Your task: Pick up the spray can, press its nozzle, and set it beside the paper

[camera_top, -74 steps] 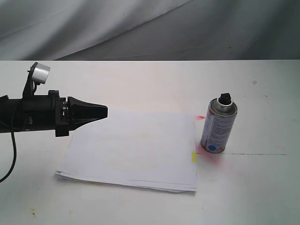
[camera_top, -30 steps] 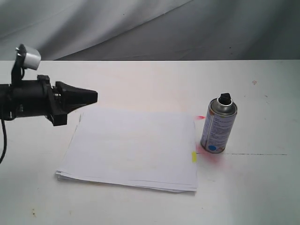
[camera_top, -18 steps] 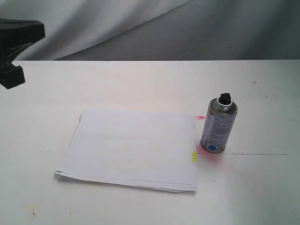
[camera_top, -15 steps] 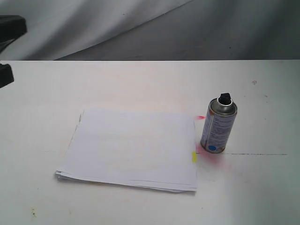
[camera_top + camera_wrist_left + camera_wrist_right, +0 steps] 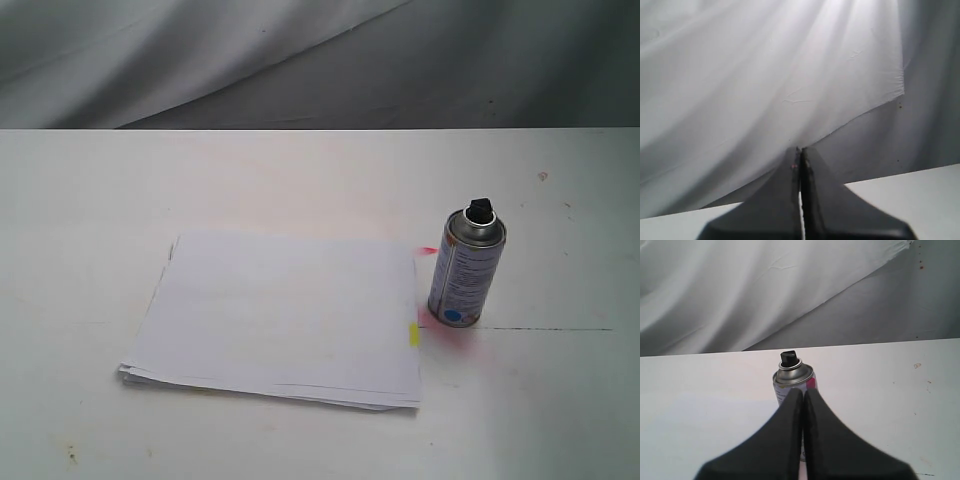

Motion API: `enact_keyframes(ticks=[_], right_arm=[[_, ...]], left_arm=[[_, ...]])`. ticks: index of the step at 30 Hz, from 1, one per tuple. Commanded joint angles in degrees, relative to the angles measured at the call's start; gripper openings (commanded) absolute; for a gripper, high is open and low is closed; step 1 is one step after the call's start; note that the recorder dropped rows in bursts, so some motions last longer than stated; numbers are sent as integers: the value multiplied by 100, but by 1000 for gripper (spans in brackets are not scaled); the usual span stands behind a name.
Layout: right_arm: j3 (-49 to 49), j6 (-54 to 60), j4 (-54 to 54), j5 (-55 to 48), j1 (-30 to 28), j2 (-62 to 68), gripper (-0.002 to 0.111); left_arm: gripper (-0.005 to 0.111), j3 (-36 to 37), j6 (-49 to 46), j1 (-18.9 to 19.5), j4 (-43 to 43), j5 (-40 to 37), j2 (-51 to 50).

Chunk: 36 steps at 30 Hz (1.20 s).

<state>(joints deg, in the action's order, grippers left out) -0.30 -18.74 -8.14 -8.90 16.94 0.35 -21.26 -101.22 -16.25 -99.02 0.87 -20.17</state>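
The silver spray can stands upright on the white table, just right of the paper, with its black nozzle on top. The paper's yellow tab faces the can. No arm shows in the exterior view. In the right wrist view the can and nozzle stand beyond my right gripper, which is shut and empty, with the can partly hidden behind its fingers. My left gripper is shut, empty and pointed at the grey backdrop.
Pink spray stains mark the table around the can's base. A thin dark line runs rightward from the can. A draped grey cloth hangs behind the table's far edge.
The left arm has drawn back to the left, risen and left the exterior view. The can and paper have not moved.
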Motion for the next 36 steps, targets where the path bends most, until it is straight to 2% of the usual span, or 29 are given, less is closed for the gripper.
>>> enact_keyframes(ticks=[1,5,10,18,25,36], right_arm=[[20,-1,13,71,-36,-35,0],[20,-1,13,71,-36,-35,0],[20,-1,13,71,-36,-35,0],[20,-1,13,71,-36,-35,0],[20,-1,13,71,-36,-35,0],[20,-1,13,71,-36,-35,0]], left_arm=[[0,624,292,-36,-93,111,869],[0,1054,569,-36,-93,111,1516],[0,1263,584,-36,-93,75,1884],[0,1263,976,-36,-93,-121,1896],[0,1263,533,-36,-93,-87,1730],[0,1263,524,-36,-93,-439,1477]])
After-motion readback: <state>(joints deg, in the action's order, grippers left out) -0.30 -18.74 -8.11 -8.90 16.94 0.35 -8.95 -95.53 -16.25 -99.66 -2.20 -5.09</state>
